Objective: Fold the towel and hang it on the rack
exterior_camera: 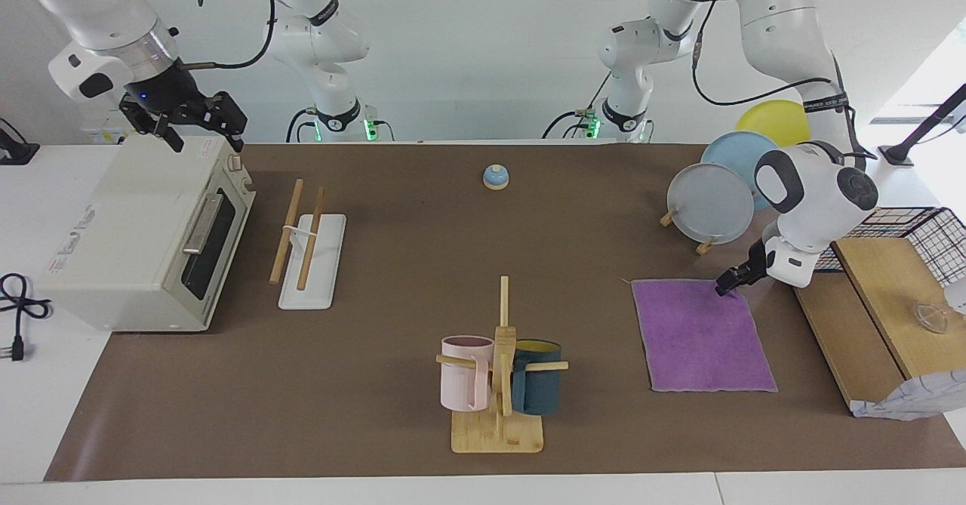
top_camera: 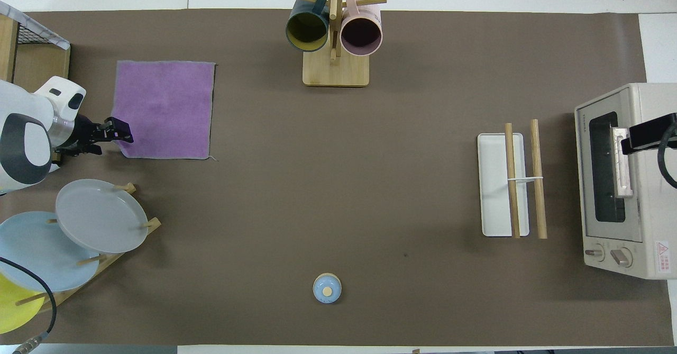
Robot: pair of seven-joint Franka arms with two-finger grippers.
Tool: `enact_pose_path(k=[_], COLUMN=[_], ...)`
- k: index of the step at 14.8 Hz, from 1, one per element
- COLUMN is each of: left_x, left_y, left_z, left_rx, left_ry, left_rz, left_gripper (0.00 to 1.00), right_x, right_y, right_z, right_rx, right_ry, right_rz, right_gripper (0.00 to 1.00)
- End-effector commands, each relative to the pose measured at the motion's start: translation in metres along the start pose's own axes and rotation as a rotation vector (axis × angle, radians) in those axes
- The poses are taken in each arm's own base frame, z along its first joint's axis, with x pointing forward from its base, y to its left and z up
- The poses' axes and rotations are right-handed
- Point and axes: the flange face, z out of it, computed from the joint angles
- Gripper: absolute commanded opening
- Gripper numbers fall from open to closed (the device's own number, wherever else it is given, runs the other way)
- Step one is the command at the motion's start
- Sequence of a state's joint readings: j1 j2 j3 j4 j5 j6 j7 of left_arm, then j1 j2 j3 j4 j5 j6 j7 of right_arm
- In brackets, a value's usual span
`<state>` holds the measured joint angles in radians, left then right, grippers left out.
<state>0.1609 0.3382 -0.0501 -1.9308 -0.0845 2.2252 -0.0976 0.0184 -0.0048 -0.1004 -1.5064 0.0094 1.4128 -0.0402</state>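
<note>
Towel: lying flat, unfolded.
Left gripper: hovering at its robot-side corner; finger spread unclear.
Right gripper: waiting above toaster oven, fingers spread.
Rack: bare.

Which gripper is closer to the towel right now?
Left. The left gripper is at the towel's corner nearest the robots; the right gripper waits above the toaster oven.

Towel flat (purple up); rack bare.
</note>
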Motion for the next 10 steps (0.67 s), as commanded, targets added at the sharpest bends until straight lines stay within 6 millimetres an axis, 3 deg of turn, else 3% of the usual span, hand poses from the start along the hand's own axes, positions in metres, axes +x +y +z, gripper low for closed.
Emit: enact_pose_path(k=[1, 4, 6, 7, 8, 10], left_x=[0.0045, 0.0048, 0.0054, 0.0054, 0.0055, 0.0057], left_y=[-0.0006, -0.0023, -0.0022, -0.0022, -0.0022, -0.0014], left_z=[-0.0027, -0.0035, -0.0043, -0.0043, -0.0044, -0.0046], left_rx=[-0.016, -0.014, -0.014, -0.014, -0.014, -0.010], left_ry=[0.018, 0.014, 0.017, 0.017, 0.018, 0.022], left_rz=[-0.007, -0.009, -0.009, -0.007, -0.003, 0.009], left_gripper=[0.69, 0.49, 0.25, 0.08, 0.00, 0.00], right_x=[-0.0041, -0.0041, -0.0041, -0.0041, -0.0041, -0.0041], right_y=[0.0004, 0.0004, 0.0004, 0.0004, 0.0004, 0.0004], right_z=[-0.0004, -0.0004, -0.0004, -0.0004, -0.0004, -0.0004], right_rx=[0.016, 0.016, 0.016, 0.016, 0.016, 0.016], right_ry=[-0.001, -0.001, -0.001, -0.001, -0.001, -0.001], right_rz=[0.011, 0.011, 0.011, 0.011, 0.011, 0.011], right_gripper=[1.00, 1.00, 1.00, 1.00, 1.00, 1.00])
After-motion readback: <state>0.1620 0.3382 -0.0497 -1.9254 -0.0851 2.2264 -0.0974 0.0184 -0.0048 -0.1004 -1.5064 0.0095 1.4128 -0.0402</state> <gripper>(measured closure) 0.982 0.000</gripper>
